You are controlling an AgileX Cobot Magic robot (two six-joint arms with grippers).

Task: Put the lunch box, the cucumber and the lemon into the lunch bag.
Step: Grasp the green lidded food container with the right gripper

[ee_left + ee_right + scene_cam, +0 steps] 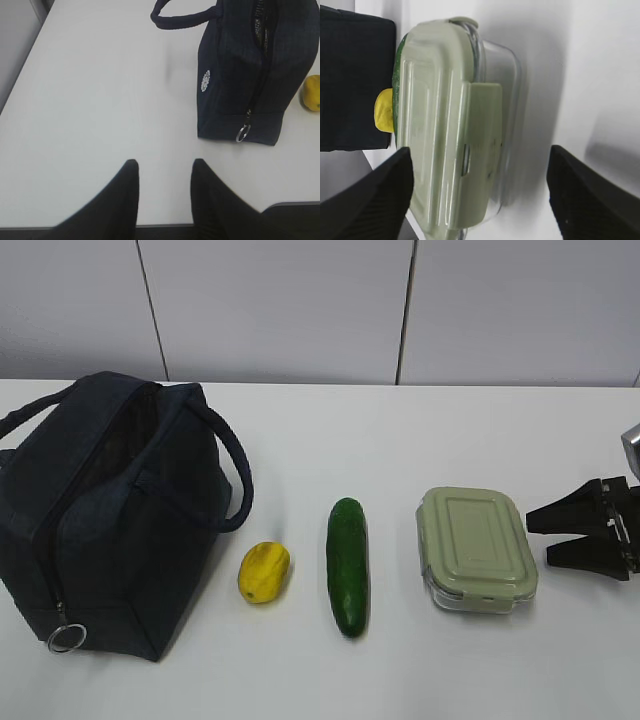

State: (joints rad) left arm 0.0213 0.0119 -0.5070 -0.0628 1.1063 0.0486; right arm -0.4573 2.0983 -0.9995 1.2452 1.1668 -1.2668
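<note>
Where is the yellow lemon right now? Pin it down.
In the exterior view the small yellow oval lemon lies on the white table, left of centre, between the dark navy fabric lunch bag and the dark green cucumber, touching neither.

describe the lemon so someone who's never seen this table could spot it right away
Find the big navy lunch bag at the table's left. Just right of its base, apart from it, lies the lemon. It is the only yellow item, shorter and rounder than the dark green cucumber beside it.
</note>
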